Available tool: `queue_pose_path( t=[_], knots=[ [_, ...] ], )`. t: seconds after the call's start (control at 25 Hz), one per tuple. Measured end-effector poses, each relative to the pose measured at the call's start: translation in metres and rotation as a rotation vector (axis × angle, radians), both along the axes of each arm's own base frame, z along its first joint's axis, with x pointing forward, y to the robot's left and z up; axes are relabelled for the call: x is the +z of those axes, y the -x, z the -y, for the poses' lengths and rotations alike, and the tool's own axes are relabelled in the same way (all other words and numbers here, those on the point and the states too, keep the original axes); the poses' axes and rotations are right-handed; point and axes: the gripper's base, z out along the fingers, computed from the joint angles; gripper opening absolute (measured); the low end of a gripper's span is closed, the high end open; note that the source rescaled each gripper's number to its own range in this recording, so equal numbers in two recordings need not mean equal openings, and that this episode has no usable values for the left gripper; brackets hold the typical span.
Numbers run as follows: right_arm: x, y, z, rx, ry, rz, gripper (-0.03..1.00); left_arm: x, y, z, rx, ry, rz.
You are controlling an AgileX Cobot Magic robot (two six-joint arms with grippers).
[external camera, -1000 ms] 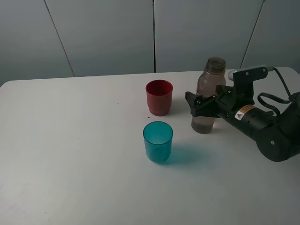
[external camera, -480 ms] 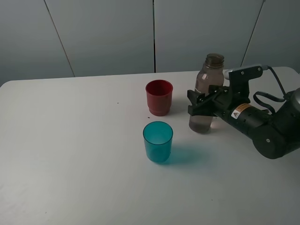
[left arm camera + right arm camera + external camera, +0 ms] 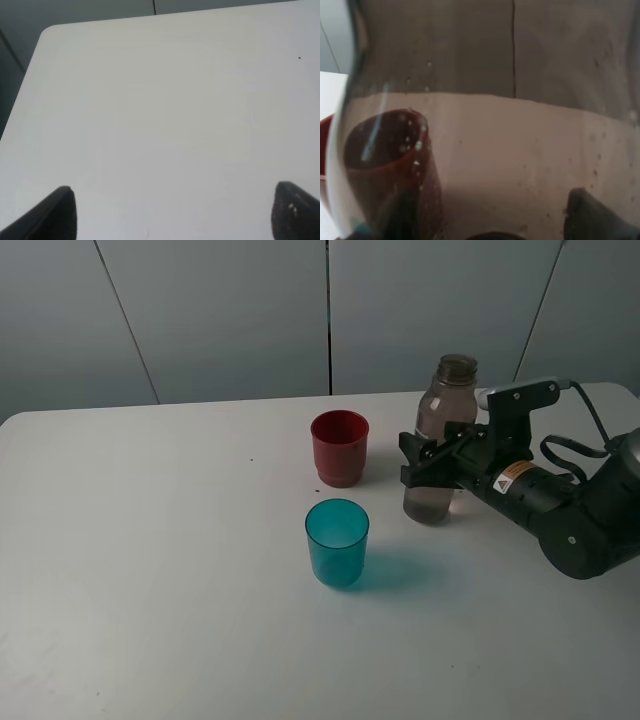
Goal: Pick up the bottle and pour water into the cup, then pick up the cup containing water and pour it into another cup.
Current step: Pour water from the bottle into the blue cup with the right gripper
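The smoky-grey bottle point(image 3: 437, 435), uncapped and holding a little water, stands right of centre and leans slightly. My right gripper point(image 3: 428, 466) is shut on its lower body from the right. I cannot tell whether its base still touches the table. In the right wrist view the bottle point(image 3: 520, 125) fills the picture, and the red cup point(image 3: 385, 165) shows through it. The red cup point(image 3: 339, 447) stands upright to the left of the bottle. The teal cup point(image 3: 337, 542) stands upright in front of the red one. My left gripper point(image 3: 177, 220) is open over bare table, holding nothing.
The white table point(image 3: 150, 540) stretches wide to the left and front of the cups. Its far left corner point(image 3: 47, 32) shows in the left wrist view. Grey wall panels point(image 3: 230, 310) stand behind the table. The right arm's cable point(image 3: 565, 452) loops near the right edge.
Over the last second my right gripper shut on the bottle. The bottle shifted slightly left and its top rose a little. Both cups stayed put.
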Motion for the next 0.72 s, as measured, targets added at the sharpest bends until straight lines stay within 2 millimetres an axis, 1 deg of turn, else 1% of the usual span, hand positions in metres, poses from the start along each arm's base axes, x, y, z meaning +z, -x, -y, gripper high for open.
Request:
queue_pose_path(
  t=[0.16, 0.28, 0.4, 0.48, 0.56, 0.72],
  knots=[
    [0.0, 0.0, 0.0, 0.001, 0.004, 0.002, 0.01, 0.0, 0.0, 0.0, 0.0, 0.0, 0.0],
    [0.007, 0.001, 0.001, 0.012, 0.043, 0.014, 0.01, 0.0, 0.0, 0.0, 0.0, 0.0, 0.0],
    [0.029, 0.003, 0.001, 0.023, 0.071, 0.067, 0.01, 0.0, 0.0, 0.0, 0.0, 0.0, 0.0],
    [0.042, 0.005, 0.002, 0.035, 0.123, 0.075, 0.01, 0.0, 0.0, 0.0, 0.0, 0.0, 0.0],
    [0.054, 0.009, 0.003, 0.066, 0.214, 0.076, 0.01, 0.0, 0.0, 0.0, 0.0, 0.0, 0.0],
    [0.072, 0.022, 0.008, 0.148, 0.41, 0.032, 0.01, 0.0, 0.0, 0.0, 0.0, 0.0, 0.0]
  ],
)
